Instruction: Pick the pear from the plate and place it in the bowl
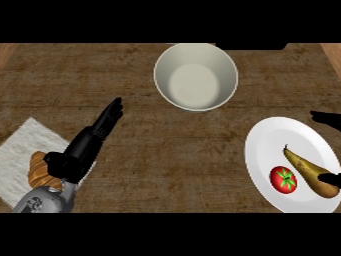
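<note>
The pear (310,172) lies on the white plate (276,135), just right of the tomato (283,179), its long axis slanting from the stem at upper left to the fat end at lower right. The right hand (337,121) brackets the plate's right side, open and holding nothing, thumb touching the fat end. It is nearer than the left hand (84,147), which rests straight-fingered well left of the plate; the bowl (195,76) sits up-left of the plate.

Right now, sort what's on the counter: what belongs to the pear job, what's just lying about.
Job: pear, white plate, bowl, right robot hand.
Lying about: tomato, white cloth, pastry, left robot hand resting open.
</note>
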Available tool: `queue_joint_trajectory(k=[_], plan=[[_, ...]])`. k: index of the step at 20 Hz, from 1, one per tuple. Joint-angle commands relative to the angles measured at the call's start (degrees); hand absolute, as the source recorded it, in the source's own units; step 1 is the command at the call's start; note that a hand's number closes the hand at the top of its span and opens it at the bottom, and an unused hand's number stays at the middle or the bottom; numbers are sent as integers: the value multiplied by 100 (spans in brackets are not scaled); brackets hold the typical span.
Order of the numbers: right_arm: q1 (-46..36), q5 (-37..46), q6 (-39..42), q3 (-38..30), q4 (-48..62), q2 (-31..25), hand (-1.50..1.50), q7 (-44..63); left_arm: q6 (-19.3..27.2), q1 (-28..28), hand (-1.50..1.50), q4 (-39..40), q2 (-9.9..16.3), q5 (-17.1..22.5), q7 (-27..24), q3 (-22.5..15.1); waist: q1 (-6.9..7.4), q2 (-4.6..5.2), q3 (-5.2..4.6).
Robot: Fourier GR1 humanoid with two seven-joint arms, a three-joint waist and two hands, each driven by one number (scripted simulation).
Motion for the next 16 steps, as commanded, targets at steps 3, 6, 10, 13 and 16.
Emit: queue_joint_trajectory(k=[3, 6, 10, 13, 16], plan=[[-129, 1446, 456, 559, -332, -1226, -150, 1239, -87, -36, 0, 13, 7, 0, 58, 18, 53, -1, -26], [19, 1587, 1367, 994, -799, -1570, -150, 1858, -129, -80, 0, 31, 59, 45, 43, 156, -2, -17, -30], [-390, 1245, 2650, 1060, -1605, -1720, -150, 3123, 25, -266, 0, 122, -112, -151, 261, 75, -37, -18, -16], [-366, 1096, 3151, 1186, -1952, -1393, -150, 3742, -276, -272, 0, 552, -147, -109, -122, 244, -49, -2, -6], [-395, 832, 3745, 1028, -2533, -1264, -150, 4461, -500, 79, 0, 190, -5, 69, -117, 434, -28, -16, -3]])
